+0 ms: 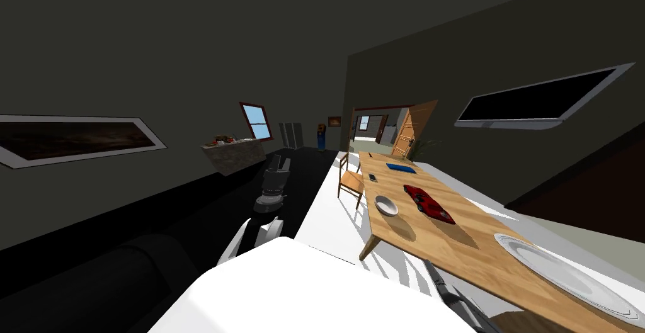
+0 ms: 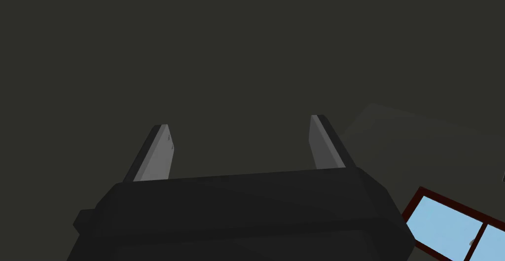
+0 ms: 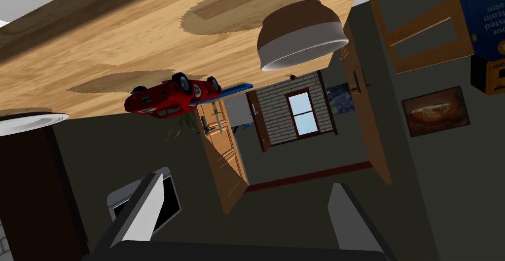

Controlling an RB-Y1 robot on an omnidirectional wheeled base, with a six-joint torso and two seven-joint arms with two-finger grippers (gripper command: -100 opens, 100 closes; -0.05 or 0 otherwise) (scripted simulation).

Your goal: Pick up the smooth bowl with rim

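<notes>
Wooden table (image 1: 428,247) with the pale rimmed bowl (image 1: 386,206) upright near one long edge, close beside a red toy car (image 1: 429,204); large white plate (image 1: 567,272) at the near end, well apart; right gripper (image 3: 246,180) well short of the bowl, fingers spread, nothing between; left gripper (image 2: 239,125) likewise agape, facing a dark wall.

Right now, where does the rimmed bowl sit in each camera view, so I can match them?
Head view: the bowl sits near the left edge of the wooden table, left of the red toy car.
Left wrist view: the open left claw faces a dark wall.
Right wrist view: the bowl sits on the table beyond the open right claw.
Shared landmark: the red toy car, beside the bowl.
</notes>
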